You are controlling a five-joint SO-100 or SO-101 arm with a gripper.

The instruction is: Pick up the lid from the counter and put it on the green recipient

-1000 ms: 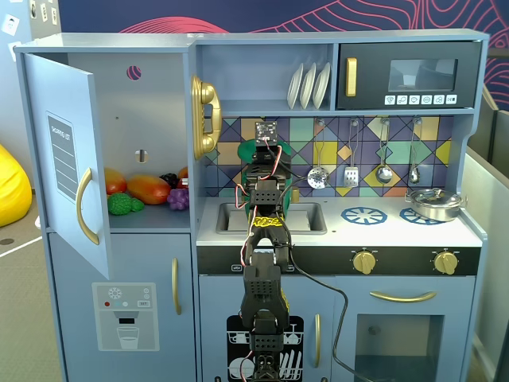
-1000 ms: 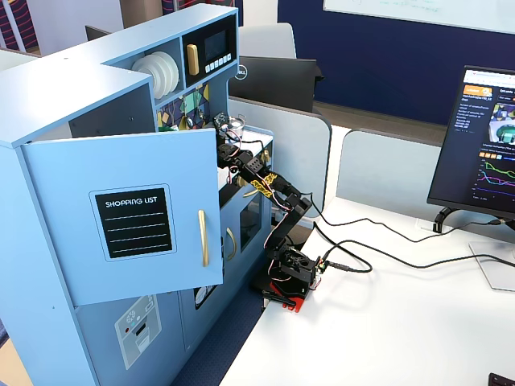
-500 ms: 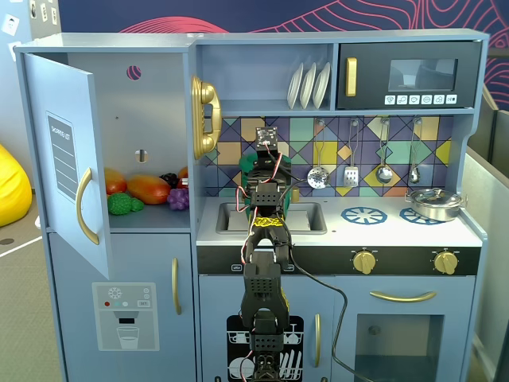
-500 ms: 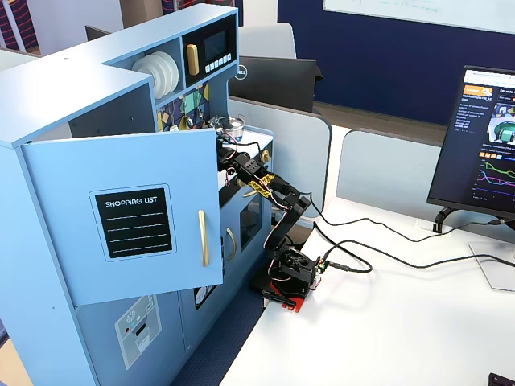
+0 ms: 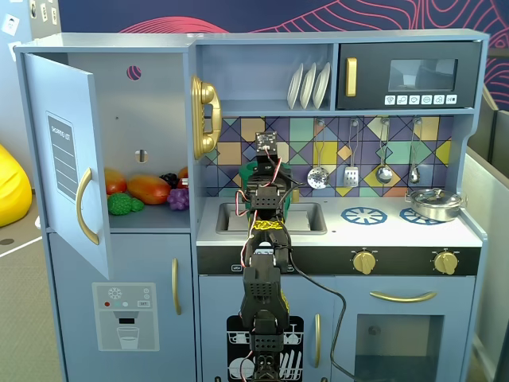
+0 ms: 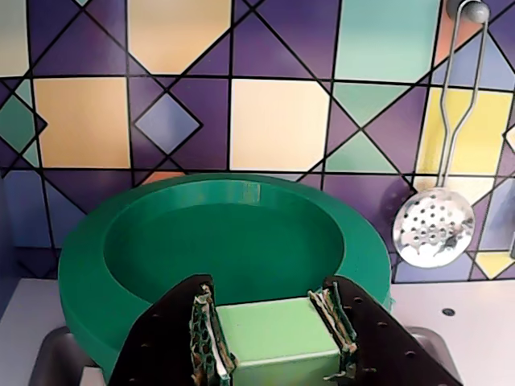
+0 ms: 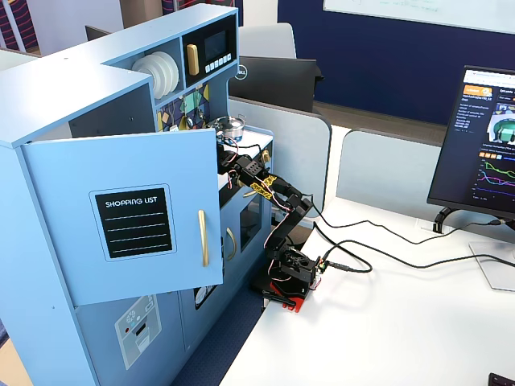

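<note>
In a fixed view I counted one arm (image 5: pixel 262 263), one steel pot (image 5: pixel 434 204), three plates (image 5: pixel 308 85) and two blue burner rings (image 5: pixel 364 215), the jaws hidden behind the wrist over the sink. In the wrist view the jaws were clenched on the square knob (image 6: pixel 276 331) of the one lid (image 6: pixel 225 241), which sat just ahead of them. I judged a thin grip could let it tilt or slip. In the other fixed view the open door (image 7: pixel 121 217) hid lid and green recipient.

pale counter (image 5: pixel 334 227) with sink (image 5: pixel 306 216), burner rings, steel pot (image 5: pixel 434 204)
</note>
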